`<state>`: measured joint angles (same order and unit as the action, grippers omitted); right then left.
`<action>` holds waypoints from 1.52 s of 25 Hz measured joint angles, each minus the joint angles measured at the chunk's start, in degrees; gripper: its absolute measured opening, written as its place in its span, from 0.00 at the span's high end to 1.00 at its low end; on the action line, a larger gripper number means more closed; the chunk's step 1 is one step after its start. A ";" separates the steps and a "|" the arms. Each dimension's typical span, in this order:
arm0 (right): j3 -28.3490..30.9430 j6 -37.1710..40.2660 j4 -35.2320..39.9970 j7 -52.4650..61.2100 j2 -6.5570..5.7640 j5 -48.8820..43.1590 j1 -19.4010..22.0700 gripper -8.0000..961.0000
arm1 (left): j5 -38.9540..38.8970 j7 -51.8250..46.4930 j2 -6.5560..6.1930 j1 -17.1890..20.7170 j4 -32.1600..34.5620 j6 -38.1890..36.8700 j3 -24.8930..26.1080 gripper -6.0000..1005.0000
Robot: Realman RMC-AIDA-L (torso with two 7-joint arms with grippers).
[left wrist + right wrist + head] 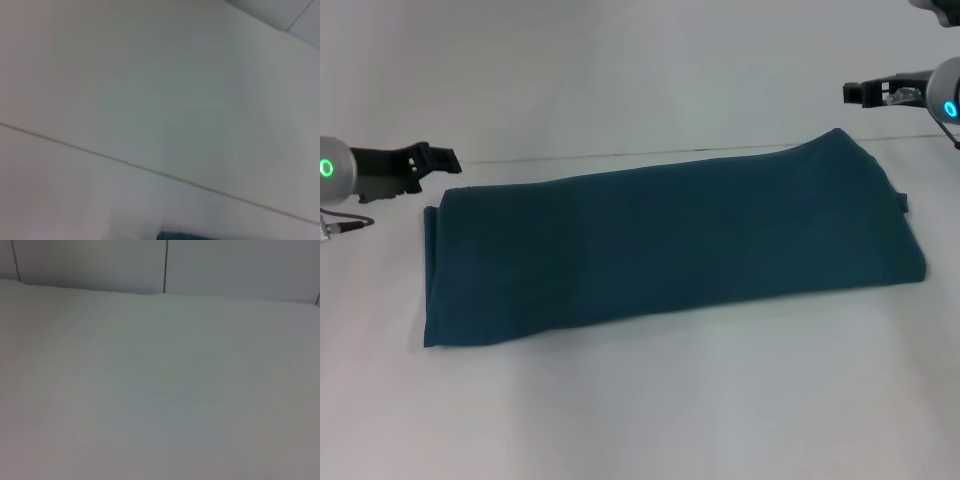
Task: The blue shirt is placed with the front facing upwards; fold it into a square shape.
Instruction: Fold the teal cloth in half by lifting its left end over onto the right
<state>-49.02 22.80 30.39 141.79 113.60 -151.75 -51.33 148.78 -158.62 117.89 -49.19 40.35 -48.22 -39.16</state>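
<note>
The blue shirt (670,240) lies on the white table, folded into a long band that runs from left to right; no print shows on its upper side. A sliver of it shows at the edge of the left wrist view (185,236). My left gripper (438,158) hangs above the table just beyond the shirt's far left corner, apart from it. My right gripper (860,93) hangs above the table beyond the shirt's far right corner, apart from it. Neither holds anything. The right wrist view shows only the table and the wall.
The white table (650,410) has a thin seam line (620,155) running across behind the shirt. A cable (345,225) hangs by the left arm. The right wrist view shows the table's far edge and a panelled wall (165,265).
</note>
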 joint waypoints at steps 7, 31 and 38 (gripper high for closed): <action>0.02 17.45 14.33 -1.17 1.69 13.44 10.00 0.16 | -12.67 5.53 0.75 5.12 5.48 -4.65 -0.42 0.37; 14.04 66.37 2.83 -28.91 -0.46 52.79 30.72 0.08 | -35.72 21.74 2.59 18.17 -5.20 -14.22 4.40 0.37; 14.81 66.56 2.32 -29.52 -0.20 52.88 31.51 0.08 | -35.75 21.75 3.84 17.57 -7.67 -5.94 4.14 0.37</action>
<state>-34.21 89.36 32.71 112.27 113.40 -98.87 -19.82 113.03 -136.87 121.73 -31.62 32.67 -54.16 -35.03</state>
